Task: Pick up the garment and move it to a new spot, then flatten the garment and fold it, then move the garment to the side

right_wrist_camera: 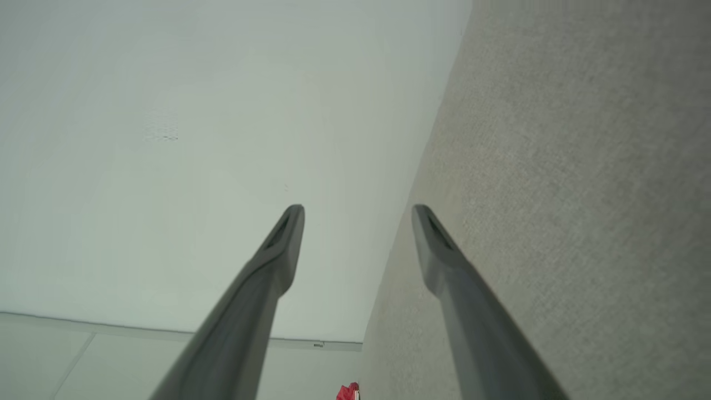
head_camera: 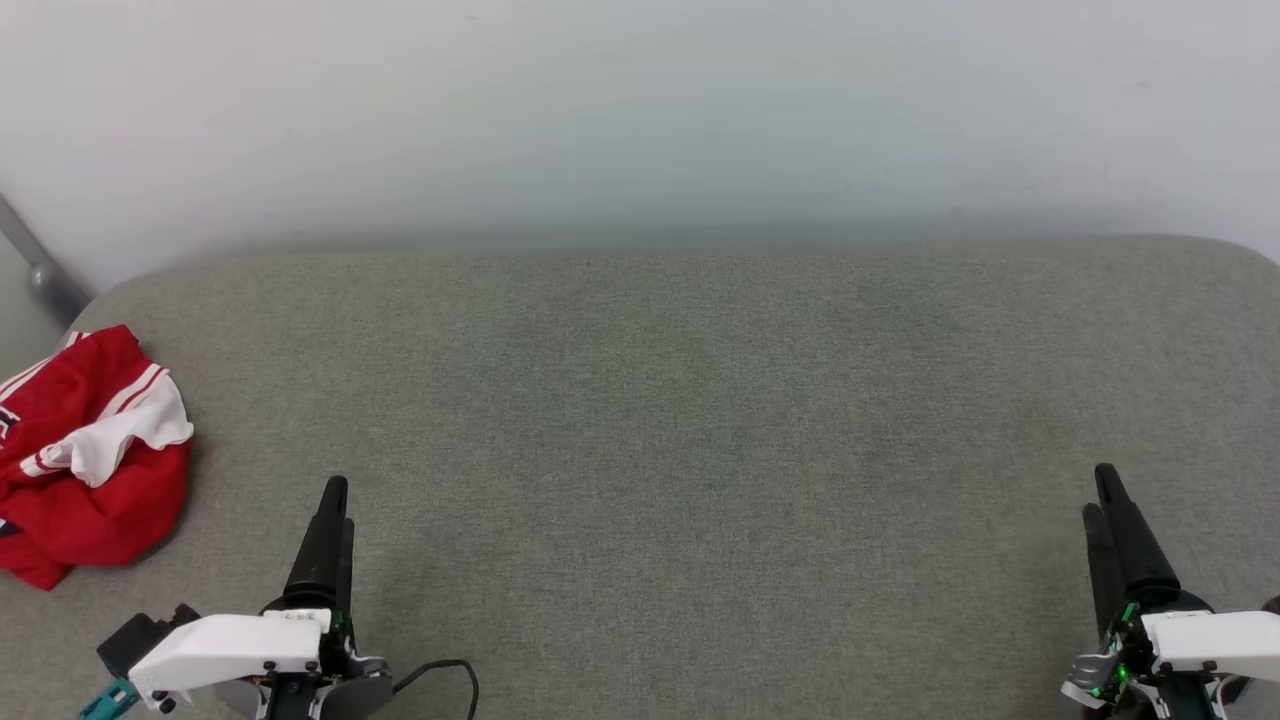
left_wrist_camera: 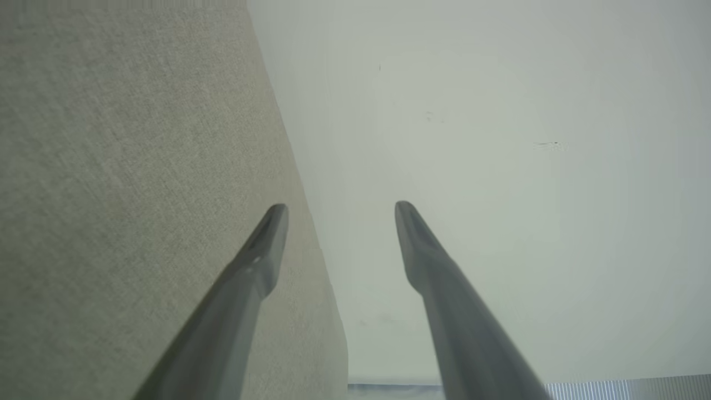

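My left hand (head_camera: 338, 497) is at the near left of the grey cloth-covered desk (head_camera: 680, 400), fingers spread with nothing between them. My right hand (head_camera: 1098, 490), at the near right, is spread and empty too. The garment (head_camera: 95, 480), red with a white sleeve, lies crumpled at the desk's left edge, near my left hand but not touching it.

One garment (head_camera: 90, 460) is lying at the frame's left edge. Two grippers are showing, left gripper (head_camera: 335, 490) at lower left, right gripper (head_camera: 1098, 490) at lower right, each carrying two fingers (left_wrist_camera: 250, 278). One cable (head_camera: 450, 668) is curling at the bottom.
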### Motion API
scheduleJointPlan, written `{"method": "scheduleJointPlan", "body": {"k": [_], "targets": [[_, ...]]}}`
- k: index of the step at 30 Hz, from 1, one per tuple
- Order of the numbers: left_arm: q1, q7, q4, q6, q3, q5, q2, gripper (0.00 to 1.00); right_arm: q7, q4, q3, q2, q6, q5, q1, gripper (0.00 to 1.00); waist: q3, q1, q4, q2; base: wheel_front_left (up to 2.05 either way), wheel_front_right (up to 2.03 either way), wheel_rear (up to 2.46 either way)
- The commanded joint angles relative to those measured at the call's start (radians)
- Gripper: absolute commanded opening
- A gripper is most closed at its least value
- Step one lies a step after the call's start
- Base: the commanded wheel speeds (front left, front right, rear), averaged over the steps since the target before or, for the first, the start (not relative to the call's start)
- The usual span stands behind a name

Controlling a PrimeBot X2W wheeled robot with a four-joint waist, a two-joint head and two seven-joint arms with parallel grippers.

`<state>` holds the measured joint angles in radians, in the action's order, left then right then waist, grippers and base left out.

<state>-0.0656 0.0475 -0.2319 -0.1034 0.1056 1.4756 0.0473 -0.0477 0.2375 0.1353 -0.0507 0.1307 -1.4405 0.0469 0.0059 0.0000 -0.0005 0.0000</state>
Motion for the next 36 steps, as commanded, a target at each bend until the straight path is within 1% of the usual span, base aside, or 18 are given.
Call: {"method": "scheduleJointPlan", "body": {"k": [1, 8, 14, 23, 25, 26, 27, 33, 34, 35, 36], "targets": [[-0.016, -0.013, 0.038, 0.014, -0.002, -0.052, 0.002, 1.0, 0.012, -0.033, 0.009, -0.001, 0.0, 0.051, 0.008, 1.0, 0.0, 0.0, 0.0, 0.0, 0.0, 0.0, 0.0], [-0.005, -0.044, 0.088, 0.071, -0.035, -0.219, 0.002, 1.0, 0.043, -0.096, 0.013, -0.001, 0.0, 0.22, -0.003, 1.0, 0.002, 0.0, 0.0, 0.0, 0.0, 0.0, 0.0], [0.005, -0.068, 0.114, 0.106, -0.066, -0.357, 0.002, 1.0, 0.067, -0.144, -0.001, -0.001, 0.0, 0.366, -0.018, 1.0, 0.002, 0.0, 0.0, 0.0, 0.0, 0.0, 0.0], [0.023, -0.101, 0.128, 0.146, -0.102, -0.54, 0.003, 1.0, 0.101, -0.188, -0.035, -0.001, 0.0, 0.569, -0.044, 1.0, 0.001, 0.0, 0.001, 0.0, 0.0, 0.0, 0.0], [0.026, -0.109, 0.129, 0.156, -0.108, -0.578, 0.003, 1.0, 0.108, -0.192, -0.04, -0.001, 0.0, 0.609, -0.051, 1.0, 0.001, 0.0, 0.001, 0.0, 0.0, 0.0, 0.0], [0.026, -0.109, 0.129, 0.156, -0.108, -0.578, 0.003, 1.0, 0.108, -0.192, -0.04, -0.001, 0.0, 0.609, -0.051, 1.0, 0.001, 0.0, 0.001, 0.0, 0.0, 0.0, 0.0], [0.029, -0.115, 0.131, 0.163, -0.113, -0.615, 0.003, 1.0, 0.115, -0.196, -0.044, -0.001, 0.0, 0.647, -0.056, 1.0, 0.001, 0.0, 0.001, 0.0, 0.0, 0.0, 0.0], [0.036, -0.135, 0.136, 0.183, -0.131, -0.718, 0.003, 1.0, 0.135, -0.214, -0.053, 0.0, 0.0, 0.75, -0.068, 1.0, 0.001, 0.0, 0.001, 0.0, 0.0, 0.0, 0.0], [0.036, -0.135, 0.136, 0.183, -0.131, -0.718, 0.003, 1.0, 0.135, -0.214, -0.053, 0.0, 0.0, 0.75, -0.068, 1.0, 0.001, 0.0, 0.001, 0.0, 0.0, 0.0, 0.0], [0.037, -0.142, 0.139, 0.19, -0.139, -0.749, 0.004, 1.0, 0.141, -0.22, -0.057, 0.0, 0.0, 0.782, -0.072, 1.0, 0.001, 0.0, 0.001, 0.0, 0.0, 0.0, 0.0], [0.037, -0.142, 0.139, 0.19, -0.139, -0.749, 0.004, 1.0, 0.141, -0.22, -0.057, 0.0, 0.0, 0.782, -0.072, 1.0, 0.001, 0.0, 0.001, 0.0, 0.0, 0.0, 0.0]]}}
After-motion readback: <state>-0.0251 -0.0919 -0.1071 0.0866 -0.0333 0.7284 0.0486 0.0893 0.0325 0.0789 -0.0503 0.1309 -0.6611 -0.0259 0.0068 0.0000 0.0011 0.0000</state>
